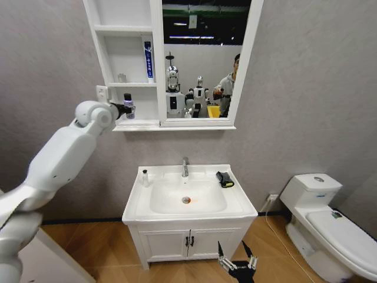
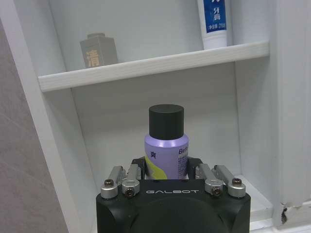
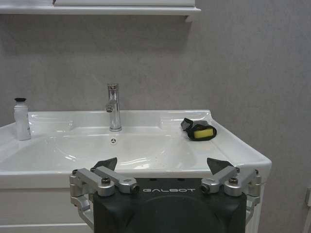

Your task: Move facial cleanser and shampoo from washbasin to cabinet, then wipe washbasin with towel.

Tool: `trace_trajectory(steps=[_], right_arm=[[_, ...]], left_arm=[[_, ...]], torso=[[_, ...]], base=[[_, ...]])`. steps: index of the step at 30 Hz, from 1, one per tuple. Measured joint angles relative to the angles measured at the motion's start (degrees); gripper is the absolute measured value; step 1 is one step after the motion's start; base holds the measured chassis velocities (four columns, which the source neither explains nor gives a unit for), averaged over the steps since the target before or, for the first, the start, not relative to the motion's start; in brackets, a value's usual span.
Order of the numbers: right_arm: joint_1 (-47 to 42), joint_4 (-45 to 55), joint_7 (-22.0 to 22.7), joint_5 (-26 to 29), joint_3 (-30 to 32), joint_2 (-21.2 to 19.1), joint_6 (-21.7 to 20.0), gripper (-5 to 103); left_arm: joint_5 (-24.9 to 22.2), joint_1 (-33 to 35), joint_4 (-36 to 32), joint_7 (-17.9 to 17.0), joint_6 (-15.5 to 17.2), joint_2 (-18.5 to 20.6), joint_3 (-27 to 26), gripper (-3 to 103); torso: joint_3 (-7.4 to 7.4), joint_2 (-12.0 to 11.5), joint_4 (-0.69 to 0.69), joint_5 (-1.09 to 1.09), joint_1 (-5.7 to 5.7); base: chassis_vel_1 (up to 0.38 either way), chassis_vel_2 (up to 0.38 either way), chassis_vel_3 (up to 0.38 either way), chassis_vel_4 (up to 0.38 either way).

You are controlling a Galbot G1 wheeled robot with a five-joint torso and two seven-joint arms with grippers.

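Left gripper (image 2: pixel 167 171), clenched on a purple bottle w/ black cap (image 2: pixel 166 141), holds it inside the bottom cubby of the cabinet (image 1: pixel 136 88), just above the shelf. Step in hand looks like stowing the first of two items; the next move prob. calls for setting the bottle down upright, then letting go w/o tipping it. A white bottle (image 1: pixel 145 178) waits on the washbasin (image 1: pixel 186 207), left of the tap (image 1: pixel 185 167); the towel (image 1: pixel 224 179) lies at the back-right corner. Right gripper (image 3: pixel 165 171) hangs low in front of the vanity, fingers spread, idle.
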Motion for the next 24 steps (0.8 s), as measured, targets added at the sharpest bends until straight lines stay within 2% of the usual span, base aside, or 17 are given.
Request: trace_trajectory(steps=[9, 17, 24], right_arm=[[0.2, -0.4, 0.2, 0.6, 0.4, -0.5, 0.4, 100], [0.2, -0.2, 0.2, 0.5, 0.4, -0.2, 0.0, 100], [-0.7, 0.3, 0.4, 0.5, 0.8, -0.4, 0.2, 100]], left_arm=[[1.2, -0.7, 6.9, 1.3, -0.8, -1.7, 0.7, 43], [2.9, -3.0, 16.1, 1.9, -3.0, -6.1, 0.0, 43], [4.7, -3.1, 19.0, 2.1, -3.8, -7.5, -0.8, 43]], torso=[[-0.01, 0.0, 0.05, -0.03, -0.02], [-0.01, 0.0, 0.02, -0.01, -0.01], [-0.01, 0.0, 0.03, -0.01, -0.02]], base=[[0.000, 0.000, 0.000, 0.000], [0.000, 0.000, 0.000, 0.000], [0.000, 0.000, 0.000, 0.000]])
